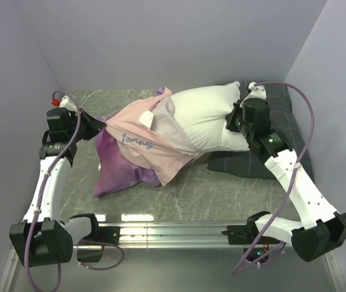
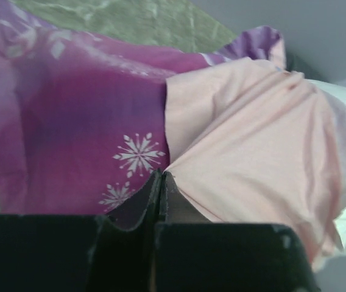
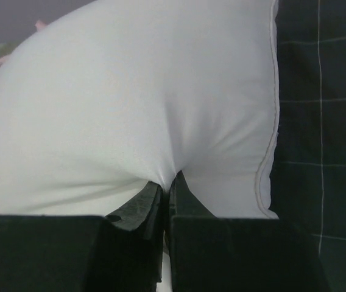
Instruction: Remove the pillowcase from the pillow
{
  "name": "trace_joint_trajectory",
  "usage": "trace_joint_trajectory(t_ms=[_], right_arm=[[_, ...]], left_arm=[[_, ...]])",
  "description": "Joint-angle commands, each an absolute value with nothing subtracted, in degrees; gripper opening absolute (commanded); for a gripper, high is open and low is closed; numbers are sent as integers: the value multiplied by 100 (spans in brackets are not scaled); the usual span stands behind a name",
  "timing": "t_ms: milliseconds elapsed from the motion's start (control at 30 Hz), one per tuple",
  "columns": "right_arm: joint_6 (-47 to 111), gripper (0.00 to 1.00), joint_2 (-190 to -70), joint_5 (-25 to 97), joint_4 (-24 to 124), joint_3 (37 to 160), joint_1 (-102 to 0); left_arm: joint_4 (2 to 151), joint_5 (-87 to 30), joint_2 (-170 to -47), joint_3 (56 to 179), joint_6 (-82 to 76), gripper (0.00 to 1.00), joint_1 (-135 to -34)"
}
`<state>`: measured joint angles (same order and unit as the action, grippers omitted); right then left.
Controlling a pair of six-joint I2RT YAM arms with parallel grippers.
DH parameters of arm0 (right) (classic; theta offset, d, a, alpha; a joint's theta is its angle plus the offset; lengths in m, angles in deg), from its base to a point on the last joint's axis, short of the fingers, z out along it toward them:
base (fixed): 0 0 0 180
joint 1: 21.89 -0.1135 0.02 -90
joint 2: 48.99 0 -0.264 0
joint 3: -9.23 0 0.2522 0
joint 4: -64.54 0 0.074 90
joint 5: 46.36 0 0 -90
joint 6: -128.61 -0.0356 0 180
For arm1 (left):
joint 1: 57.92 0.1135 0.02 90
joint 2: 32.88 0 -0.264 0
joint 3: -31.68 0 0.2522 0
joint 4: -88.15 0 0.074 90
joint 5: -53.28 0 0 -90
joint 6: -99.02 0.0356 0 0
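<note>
The white pillow (image 1: 208,115) lies across the middle of the table, its right half bare. The pillowcase (image 1: 137,146) covers its left half, turned partly inside out, salmon-pink on top and purple with snowflakes below. My left gripper (image 1: 102,128) is shut on the pillowcase (image 2: 234,146) at its left end, where purple and pink cloth meet at the fingertips (image 2: 154,182). My right gripper (image 1: 231,123) is shut on the pillow (image 3: 136,97), pinching a fold of white cloth near its right end; creases run into the jaws.
A dark grey checked pillow (image 1: 264,161) lies under and to the right of the white one, also seen in the right wrist view (image 3: 325,121). Grey walls close in the table on three sides. A metal rail (image 1: 167,231) runs along the near edge.
</note>
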<state>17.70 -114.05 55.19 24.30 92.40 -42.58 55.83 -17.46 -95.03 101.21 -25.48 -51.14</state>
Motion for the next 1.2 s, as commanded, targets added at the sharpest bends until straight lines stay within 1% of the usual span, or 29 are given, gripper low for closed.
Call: trace_joint_trajectory(t_ms=[0,33,67,100,133,167,233,267,300,367,500,567,700,767,800,900,967,1067,1100,1167], right_arm=[[1778,0,-11455,5912,2783,9058,-4070],[1726,0,-11508,5842,2819,9006,-4062],[1708,0,-11561,5771,2872,8909,-4070],[1681,0,-11640,5771,2933,8856,-4070],[1664,0,-11658,5771,2968,8769,-4053],[1655,0,-11676,5771,2986,8724,-4079],[1628,0,-11693,5753,3048,8610,-4079],[1628,0,-11693,5744,3074,8583,-4070],[1628,0,-11667,5736,3100,8548,-4079],[1637,0,-11641,5718,3118,8487,-4070],[1655,0,-11562,5621,3066,8495,-4079],[1655,2,-11518,5621,3039,8539,-4079],[1725,12,-11360,5700,2960,8618,-4132],[1751,15,-11333,5709,2942,8653,-4149],[1769,18,-11324,5692,2916,8671,-4167],[1786,23,-11272,5718,2907,8697,-4255],[1795,25,-11245,5805,2890,8732,-4343],[1857,29,-11219,5911,2802,8812,-4456],[1892,32,-11210,5998,2776,8838,-4509],[1927,36,-11192,6069,2767,8873,-4606]], left_arm=[[6463,-1117,-9764,10046,-2676,6,-5202],[6481,-1176,-9835,10116,-2614,7,-5412],[6386,-1307,-9922,10299,-2527,16,-5658],[6315,-1430,-9958,10388,-2308,23,-6191],[6219,-1744,-9993,10493,-2219,31,-6423],[6009,-1913,-10028,10633,-2175,46,-6608],[5875,-2438,-9968,10653,-2166,57,-6961],[5797,-2659,-9802,10574,-2192,65,-7014],[5648,-2836,-9705,10512,-2244,67,-7049],[5471,-3370,-9337,10267,-2323,69,-7049],[5199,-3846,-8712,9678,-2639,69,-7049],[5128,-3875,-8370,9328,-2771,69,-7058],[5216,-3725,-7824,8799,-3271,66,-7146],[5286,-3725,-7657,8553,-3396,64,-7338],[5303,-3725,-7638,8482,-3492,64,-7418],[5505,-3795,-7664,8175,-3694,63,-7699],[5759,-3743,-7691,7972,-3774,63,-7848],[5980,-3734,-7734,7796,-3871,64,-7989],[6093,-3725,-7761,7779,-3879,65,-8016],[6165,-3725,-7866,7743,-3880,65,-8086]])
